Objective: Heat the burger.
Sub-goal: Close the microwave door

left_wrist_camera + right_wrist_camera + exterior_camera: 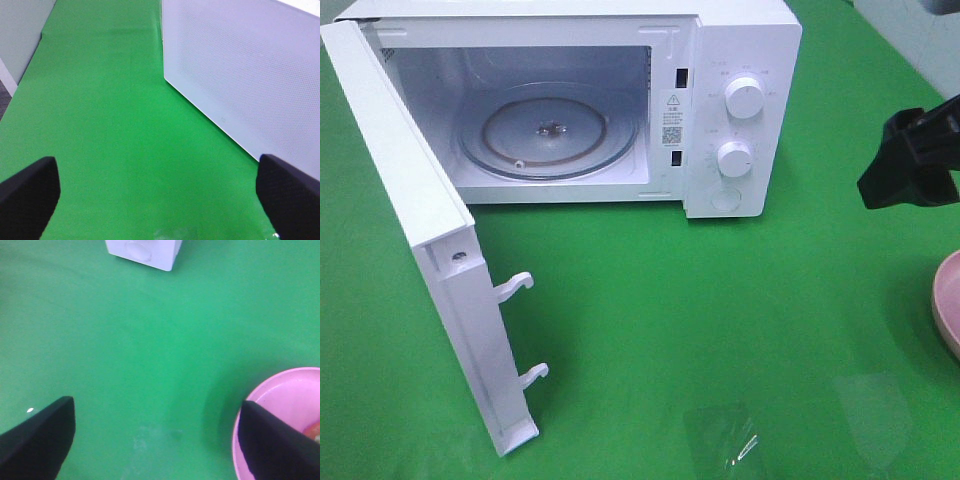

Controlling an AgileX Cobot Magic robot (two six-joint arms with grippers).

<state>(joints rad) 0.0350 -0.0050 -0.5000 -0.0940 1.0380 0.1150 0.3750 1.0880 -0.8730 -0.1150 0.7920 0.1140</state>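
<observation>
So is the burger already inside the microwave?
No, the microwave stands with its door open, and the glass turntable inside has nothing on it.

Both grippers are matte black. The left gripper (160, 200) shows two broad fingers (30, 192) with rounded tips and a finely dimpled surface. The right gripper (160, 440) has smooth, wedge-shaped fingers (37, 437); overhead it (912, 152) looks blocky and angular.

Bright, soft-focus, perhaps faint glare.
</observation>
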